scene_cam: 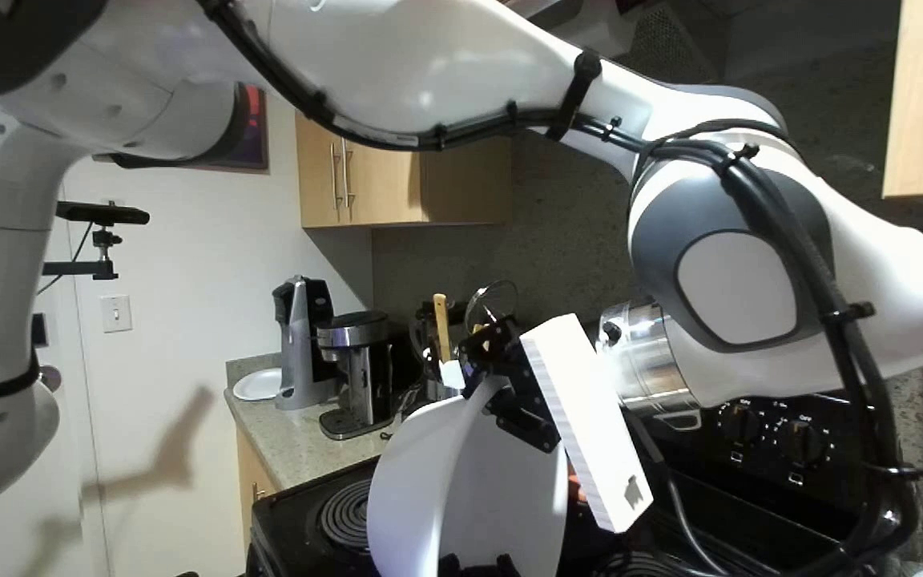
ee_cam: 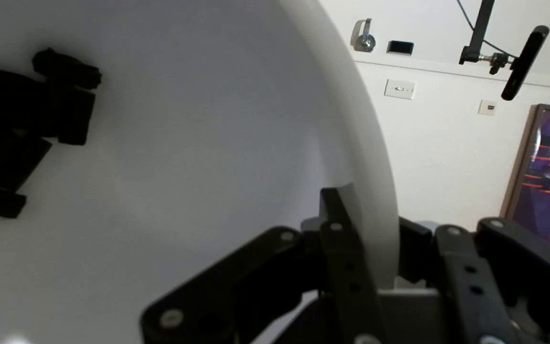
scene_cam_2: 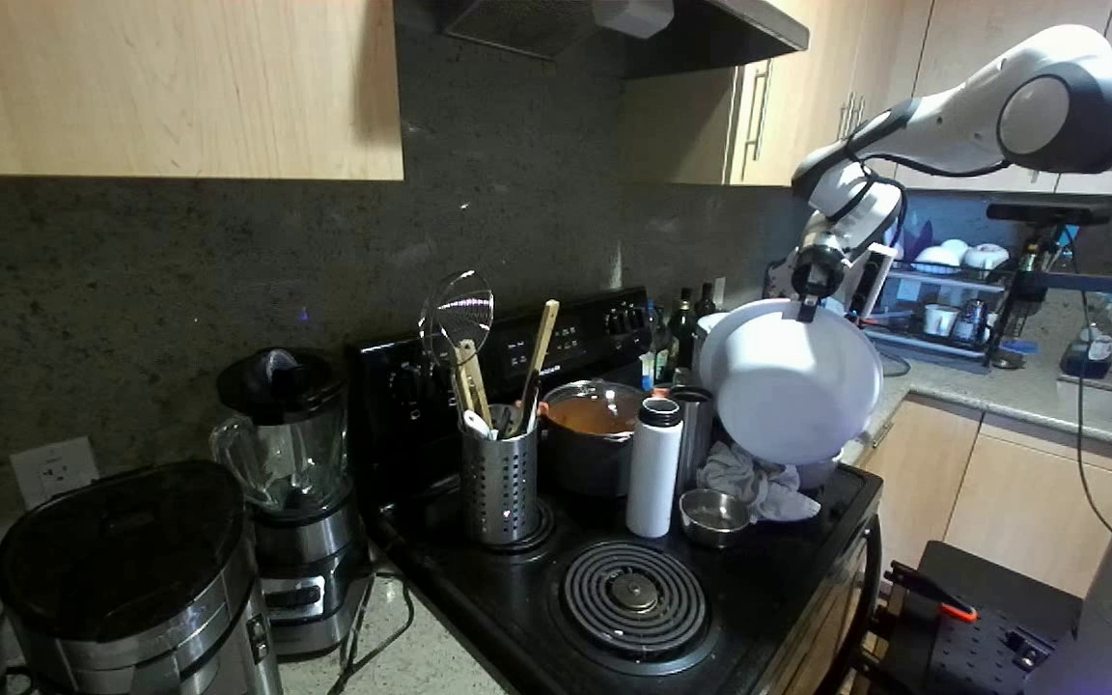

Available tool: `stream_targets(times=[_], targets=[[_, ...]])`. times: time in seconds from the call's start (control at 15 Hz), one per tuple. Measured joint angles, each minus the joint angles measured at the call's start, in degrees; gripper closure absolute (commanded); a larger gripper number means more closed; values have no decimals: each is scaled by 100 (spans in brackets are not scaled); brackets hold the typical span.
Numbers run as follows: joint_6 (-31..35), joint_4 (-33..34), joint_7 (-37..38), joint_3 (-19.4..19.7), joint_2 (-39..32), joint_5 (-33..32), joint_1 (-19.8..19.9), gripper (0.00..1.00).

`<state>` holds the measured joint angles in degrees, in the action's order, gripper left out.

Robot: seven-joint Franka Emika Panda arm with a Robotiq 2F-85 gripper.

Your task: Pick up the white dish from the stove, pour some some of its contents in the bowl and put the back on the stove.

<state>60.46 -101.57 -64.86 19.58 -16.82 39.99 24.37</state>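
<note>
A large white dish [scene_cam: 407, 489] hangs from my gripper [scene_cam: 487, 385], steeply tilted, above the right part of the stove [scene_cam_2: 768, 579]. In an exterior view its round underside [scene_cam_2: 797, 396] faces the camera, with my gripper [scene_cam_2: 809, 305] at its top rim. In the wrist view my gripper [ee_cam: 375, 224] is shut on the rim of the dish [ee_cam: 198, 143], one finger inside and one outside. Several black pieces [ee_cam: 31, 105] lie inside the dish; they also show low in an exterior view [scene_cam: 477, 567]. A pale rounded thing [scene_cam_2: 819, 471], mostly hidden behind the dish, may be the bowl.
On the stove stand a utensil holder [scene_cam_2: 500, 487], a pot [scene_cam_2: 590, 463], a white bottle [scene_cam_2: 655, 478], a steel tumbler [scene_cam_2: 695, 434], a small metal cup [scene_cam_2: 714, 518] and a grey cloth [scene_cam_2: 778, 497]. A coil burner [scene_cam_2: 635, 591] is in front. A range hood [scene_cam_2: 710, 39] hangs above.
</note>
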Motion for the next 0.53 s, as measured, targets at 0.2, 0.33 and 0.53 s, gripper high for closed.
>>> stream_targets(times=[0.2, 0.33, 0.53], targets=[[-173, 89, 0, -31, -25, 3, 14, 98], [-313, 143, 0, -42, -42, 12, 38, 98], [-531, 206, 0, -51, -69, 66, 100, 98]])
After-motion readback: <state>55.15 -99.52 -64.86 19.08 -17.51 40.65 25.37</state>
